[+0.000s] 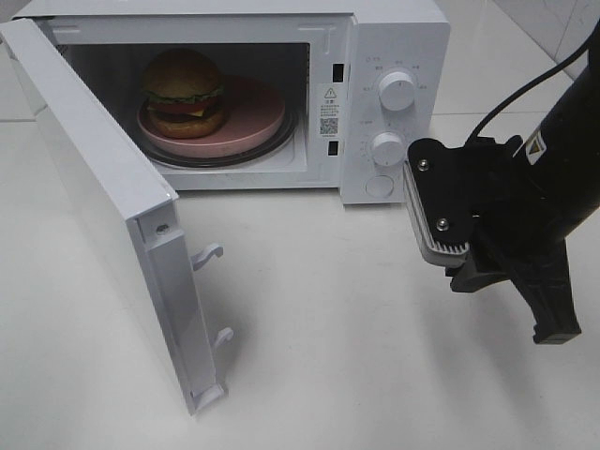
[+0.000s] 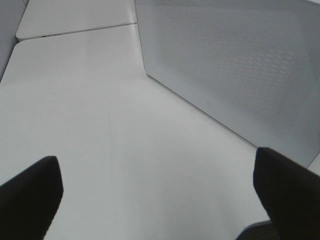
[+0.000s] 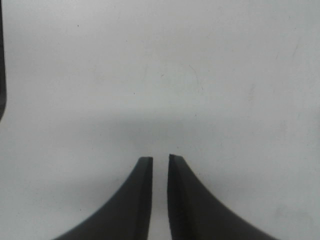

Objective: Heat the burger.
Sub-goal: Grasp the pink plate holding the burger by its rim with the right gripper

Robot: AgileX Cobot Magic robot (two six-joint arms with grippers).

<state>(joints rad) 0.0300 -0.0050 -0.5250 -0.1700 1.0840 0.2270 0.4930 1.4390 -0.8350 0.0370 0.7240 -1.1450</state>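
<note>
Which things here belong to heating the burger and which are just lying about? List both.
For the job: burger; pink plate under it; microwave; its open door; upper knob; lower knob; right claw.

Just about: white table; black cable; left claw, open over the table.

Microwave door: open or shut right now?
Open. The door is swung out wide, its latch hooks are exposed, and the burger on its pink plate shows inside the cavity.
</note>
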